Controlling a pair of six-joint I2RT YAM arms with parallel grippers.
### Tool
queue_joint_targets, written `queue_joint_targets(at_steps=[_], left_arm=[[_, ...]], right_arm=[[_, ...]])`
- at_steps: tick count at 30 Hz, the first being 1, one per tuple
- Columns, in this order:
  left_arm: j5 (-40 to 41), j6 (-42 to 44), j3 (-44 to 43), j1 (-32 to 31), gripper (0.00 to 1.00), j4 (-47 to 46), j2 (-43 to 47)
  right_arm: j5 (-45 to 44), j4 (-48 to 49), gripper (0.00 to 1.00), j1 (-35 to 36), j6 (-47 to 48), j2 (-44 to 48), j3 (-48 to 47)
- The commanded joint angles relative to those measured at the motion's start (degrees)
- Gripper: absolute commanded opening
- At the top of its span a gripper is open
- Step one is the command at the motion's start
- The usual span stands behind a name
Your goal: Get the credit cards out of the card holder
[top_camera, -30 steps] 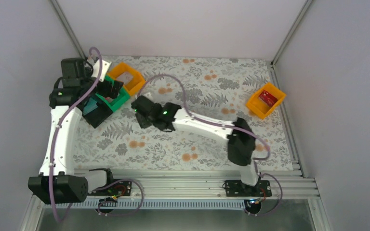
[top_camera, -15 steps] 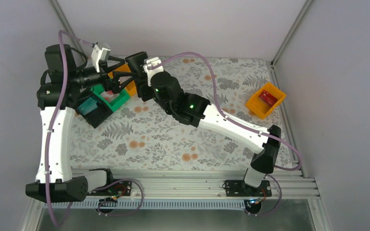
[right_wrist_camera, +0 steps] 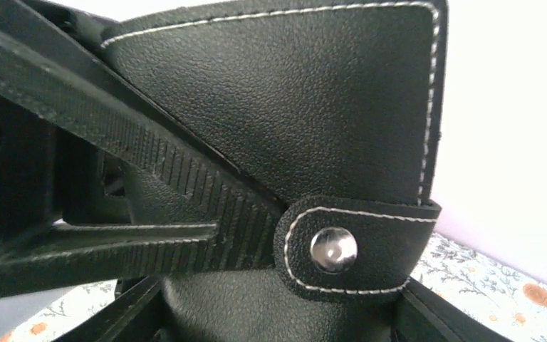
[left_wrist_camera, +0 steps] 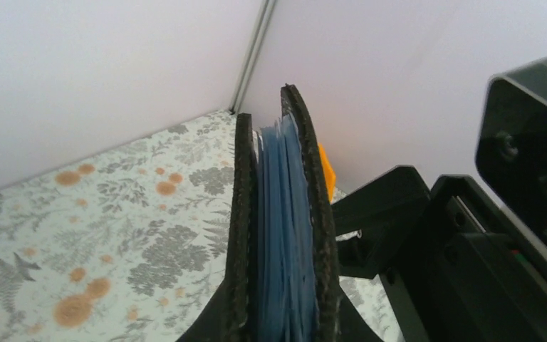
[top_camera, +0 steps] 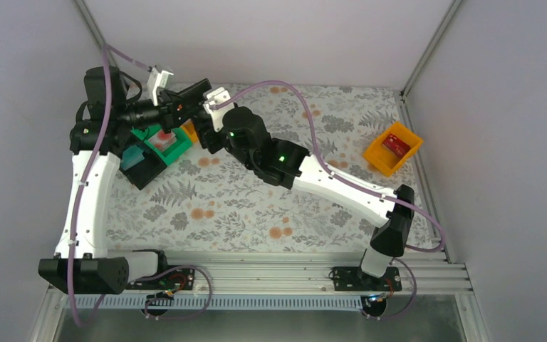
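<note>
The card holder (top_camera: 189,102), a black wallet, hangs in the air above the back-left bins, held by both arms. In the left wrist view it stands edge-on (left_wrist_camera: 285,214), black covers around blue-grey pockets, with my left gripper (left_wrist_camera: 283,313) shut on its two faces. The right wrist view shows its black outside (right_wrist_camera: 313,107) and the snap tab (right_wrist_camera: 349,249); my right gripper (right_wrist_camera: 271,313) grips it across its width. A teal credit card (top_camera: 135,154) lies in the black bin (top_camera: 147,173). A red card (top_camera: 397,145) lies in the right orange bin (top_camera: 379,161). Whether cards sit inside the holder cannot be told.
A green bin (top_camera: 178,148) holding something red and white stands under the grippers, with another orange bin (top_camera: 191,132) mostly hidden behind them. The floral table (top_camera: 271,206) is walled at the back and sides. The right arm stretches diagonally across the table.
My right arm has risen at the back left, carrying the card holder. The left gripper has lifted off the bins, met it, and shut on it.
</note>
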State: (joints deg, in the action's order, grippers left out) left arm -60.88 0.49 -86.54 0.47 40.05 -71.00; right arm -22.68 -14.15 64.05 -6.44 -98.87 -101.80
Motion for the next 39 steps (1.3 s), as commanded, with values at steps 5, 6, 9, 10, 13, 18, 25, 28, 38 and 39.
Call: queue_joint_targets(at_steps=[5,6,9,10,13,18,25,28,38,39], left_arm=[[3.6,3.9,0.3,-0.2,0.02,2.3,2.5],[5.2,4.4,0.3,-0.2,0.02,2.5,2.8],[11.1,4.8,0.1,-0.2,0.02,3.2,3.0],[12.2,4.7,0.1,-0.2,0.02,3.2,2.9],[12.9,3.8,0.4,-0.2,0.02,2.9,2.7],[11.9,1.3,1.7,-0.2,0.02,1.9,3.7],[10.7,1.0,2.2,0.0,0.02,1.5,4.7],[10.6,1.0,2.5,0.1,0.02,1.5,4.6],[7.6,1.4,2.7,0.0,0.02,1.5,4.4],[7.2,1.4,2.8,0.0,0.02,1.6,4.4]], right_arm=[[5.6,0.0,0.99,-2.1,4.0,10.2,7.8],[7.6,-0.3,0.99,-3.1,4.0,12.4,10.1],[13.1,-2.0,0.99,-6.7,2.3,18.2,13.9],[12.2,-2.7,0.96,-7.1,1.3,18.9,13.5],[11.4,-5.4,0.80,-7.2,-1.7,17.5,9.3],[22.3,-4.7,0.63,-7.0,-2.4,10.2,2.1],[22.4,-9.7,0.46,-6.7,-2.2,-0.6,-10.5],[23.4,-10.5,0.43,-6.7,-2.3,-2.7,-11.7],[11.6,-11.5,0.30,-6.7,-3.2,-4.7,-11.8],[10.9,-11.4,0.30,-6.7,-3.1,-5.1,-12.0]])
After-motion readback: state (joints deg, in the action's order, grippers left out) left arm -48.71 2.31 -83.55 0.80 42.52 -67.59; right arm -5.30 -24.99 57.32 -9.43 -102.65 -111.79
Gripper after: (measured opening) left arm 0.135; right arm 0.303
